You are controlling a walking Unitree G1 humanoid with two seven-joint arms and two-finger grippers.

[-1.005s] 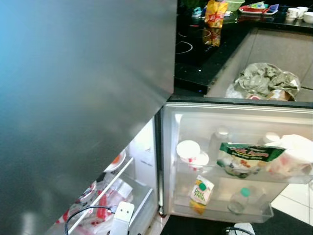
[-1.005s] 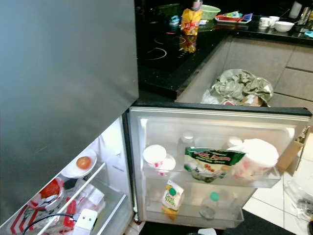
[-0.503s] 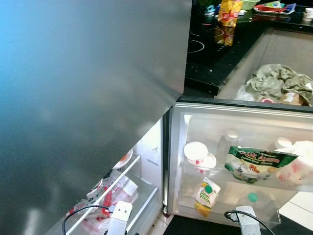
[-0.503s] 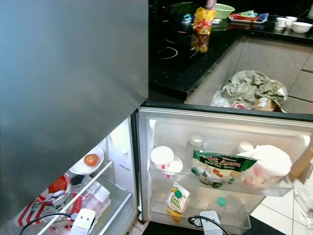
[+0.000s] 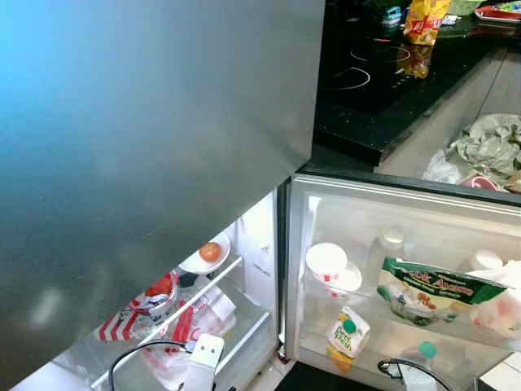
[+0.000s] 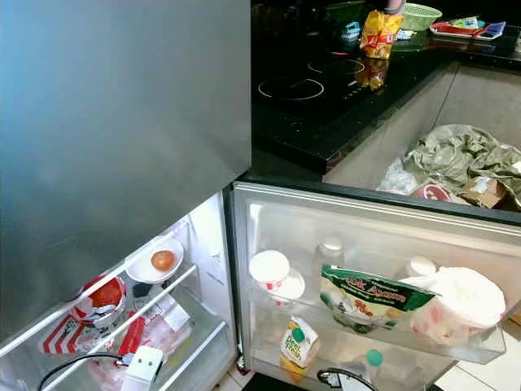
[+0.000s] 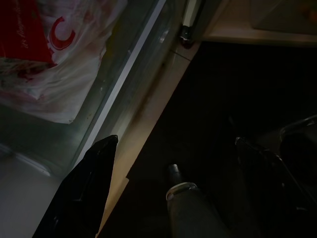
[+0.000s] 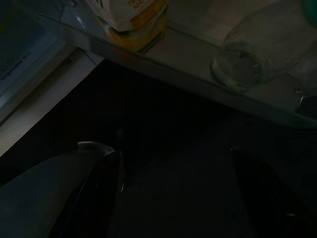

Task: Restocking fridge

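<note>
Both claws hanging low, fingers apart, nothing held: left claw, right claw. Probably best to grab stock off the black glossy bench at 1 o'clock, then fill the open white fridge door shelf.

Green bag in fridge door shelf: white lettering, partly legible, roughly "...uk Ayam"
Juice carton on lower door shelf: green print, too small to read
Red-and-white bag: large red "C"
</note>
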